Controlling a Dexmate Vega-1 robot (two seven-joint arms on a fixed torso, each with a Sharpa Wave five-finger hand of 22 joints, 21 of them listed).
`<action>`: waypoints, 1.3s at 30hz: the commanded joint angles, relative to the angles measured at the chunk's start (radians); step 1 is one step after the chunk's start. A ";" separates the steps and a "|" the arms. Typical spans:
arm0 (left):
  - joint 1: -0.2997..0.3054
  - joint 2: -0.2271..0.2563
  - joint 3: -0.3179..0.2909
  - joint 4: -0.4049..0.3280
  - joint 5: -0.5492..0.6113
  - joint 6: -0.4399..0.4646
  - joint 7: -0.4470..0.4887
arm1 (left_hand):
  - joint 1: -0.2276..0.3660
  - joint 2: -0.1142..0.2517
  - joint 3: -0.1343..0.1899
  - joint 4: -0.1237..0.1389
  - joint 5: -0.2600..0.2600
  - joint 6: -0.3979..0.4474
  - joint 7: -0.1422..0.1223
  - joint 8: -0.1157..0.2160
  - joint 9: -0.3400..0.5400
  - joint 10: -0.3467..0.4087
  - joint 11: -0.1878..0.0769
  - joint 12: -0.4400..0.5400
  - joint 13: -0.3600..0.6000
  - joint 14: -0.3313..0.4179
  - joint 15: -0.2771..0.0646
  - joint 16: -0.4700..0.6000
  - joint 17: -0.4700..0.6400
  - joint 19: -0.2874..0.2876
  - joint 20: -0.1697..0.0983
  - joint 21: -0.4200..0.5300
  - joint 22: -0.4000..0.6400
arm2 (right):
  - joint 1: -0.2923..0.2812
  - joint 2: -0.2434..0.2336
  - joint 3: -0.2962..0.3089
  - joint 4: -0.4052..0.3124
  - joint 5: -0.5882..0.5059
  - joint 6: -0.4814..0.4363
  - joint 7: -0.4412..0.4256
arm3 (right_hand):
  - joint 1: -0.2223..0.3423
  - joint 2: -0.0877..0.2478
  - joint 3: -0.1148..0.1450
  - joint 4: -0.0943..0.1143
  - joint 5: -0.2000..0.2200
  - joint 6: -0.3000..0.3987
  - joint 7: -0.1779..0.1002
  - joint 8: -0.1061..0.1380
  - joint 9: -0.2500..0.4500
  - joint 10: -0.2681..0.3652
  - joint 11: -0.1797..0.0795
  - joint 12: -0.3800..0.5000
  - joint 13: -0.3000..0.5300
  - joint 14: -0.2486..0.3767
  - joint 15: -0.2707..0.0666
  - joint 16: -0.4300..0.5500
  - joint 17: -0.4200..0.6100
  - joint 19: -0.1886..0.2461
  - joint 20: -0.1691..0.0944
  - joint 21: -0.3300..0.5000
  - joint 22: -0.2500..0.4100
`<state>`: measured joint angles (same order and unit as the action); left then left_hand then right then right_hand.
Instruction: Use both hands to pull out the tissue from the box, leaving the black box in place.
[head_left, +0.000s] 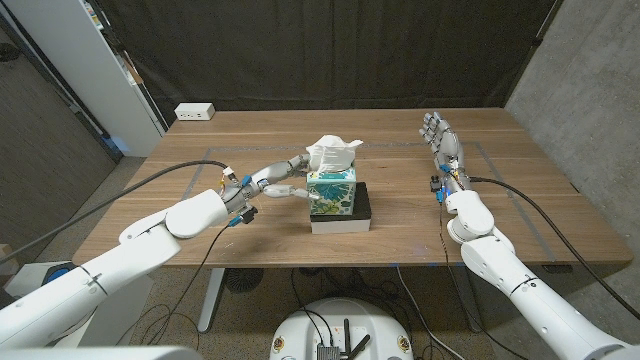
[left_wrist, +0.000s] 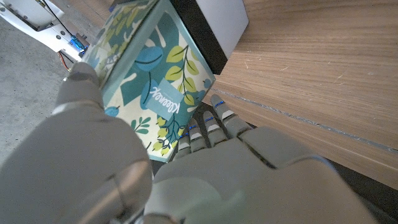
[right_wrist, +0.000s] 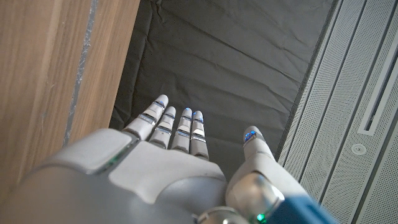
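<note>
My left hand (head_left: 283, 183) gripped the tissue box (head_left: 331, 190); my right hand (head_left: 441, 143) held nothing.

From the head view, my left fingertips were hidden against the box's side; in the left wrist view, my fingers (left_wrist: 214, 127) lay along one face and my thumb along another, gripping it. The teal, leaf-printed tissue box stood on the black box (head_left: 343, 215) at the middle of the wooden table (head_left: 180, 190), white tissue (head_left: 331, 152) standing out of its top. My right hand was raised well apart to the right, fingers (right_wrist: 168, 121) extended and slightly spread.
</note>
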<state>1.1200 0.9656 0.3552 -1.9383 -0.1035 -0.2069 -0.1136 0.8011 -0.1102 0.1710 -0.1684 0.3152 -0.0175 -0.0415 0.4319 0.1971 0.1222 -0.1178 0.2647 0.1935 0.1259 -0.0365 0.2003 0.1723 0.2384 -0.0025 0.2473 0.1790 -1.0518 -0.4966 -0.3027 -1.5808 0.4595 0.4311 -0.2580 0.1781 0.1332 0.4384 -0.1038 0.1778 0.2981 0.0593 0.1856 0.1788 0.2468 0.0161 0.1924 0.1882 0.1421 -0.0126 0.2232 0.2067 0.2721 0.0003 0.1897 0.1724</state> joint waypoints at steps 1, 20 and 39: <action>-0.043 -0.013 0.043 0.019 -0.018 -0.003 -0.004 | 0.060 0.014 0.020 0.002 -0.040 0.080 -0.006 0.047 0.009 0.088 -0.006 0.015 0.010 0.052 -0.058 0.008 0.002 0.032 0.008 -0.006 0.004 | -0.013 -0.004 0.009 -0.008 -0.015 -0.004 -0.022 | -0.010 -0.001 0.002 -0.004 -0.001 0.006 0.000 0.007 0.003 0.012 -0.001 0.005 0.005 0.014 -0.002 0.006 0.002 0.003 0.009 0.008 0.002; 0.052 -0.014 -0.007 -0.025 -0.038 -0.010 0.110 | 0.140 0.091 0.064 0.008 -0.116 0.195 0.013 0.135 0.036 0.174 -0.005 0.030 0.039 0.115 -0.067 0.007 0.004 0.101 0.026 0.004 0.009 | -0.017 -0.013 0.015 -0.012 -0.008 -0.003 -0.008 | -0.013 -0.001 -0.001 -0.004 -0.001 0.007 0.000 0.007 0.003 0.016 -0.003 0.006 0.005 0.016 -0.001 0.006 0.002 0.003 0.009 0.007 0.001; 0.130 0.001 -0.082 -0.101 -0.077 0.024 0.169 | 0.198 0.119 0.079 0.002 -0.127 0.232 0.049 0.190 0.043 0.256 0.031 0.031 0.061 0.405 -0.138 0.071 0.008 0.374 -0.004 0.095 0.011 | -0.038 -0.027 0.025 -0.036 -0.013 -0.006 -0.013 | -0.015 0.000 -0.003 -0.006 -0.001 0.008 -0.002 0.007 0.003 0.016 -0.002 0.005 0.005 0.016 0.000 0.005 0.003 0.003 0.008 0.007 0.001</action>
<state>1.2070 0.9591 0.3152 -2.0010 -0.1577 -0.1942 0.0260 0.9795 0.0010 0.2421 -0.1654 0.1856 0.1986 0.0024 0.6087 0.2346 0.3565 -0.0925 0.2884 0.2480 0.4618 -0.0423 0.2497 0.1737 0.5479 0.0122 0.3193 0.1877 -1.0781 -0.5164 -0.2837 -1.6025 0.4503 0.4260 -0.2675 0.1568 0.1331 0.4344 -0.1078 0.1778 0.2981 0.0592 0.1856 0.1788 0.2576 0.0125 0.1924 0.1883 0.1525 -0.0126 0.2232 0.2067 0.2685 0.0037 0.1897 0.1724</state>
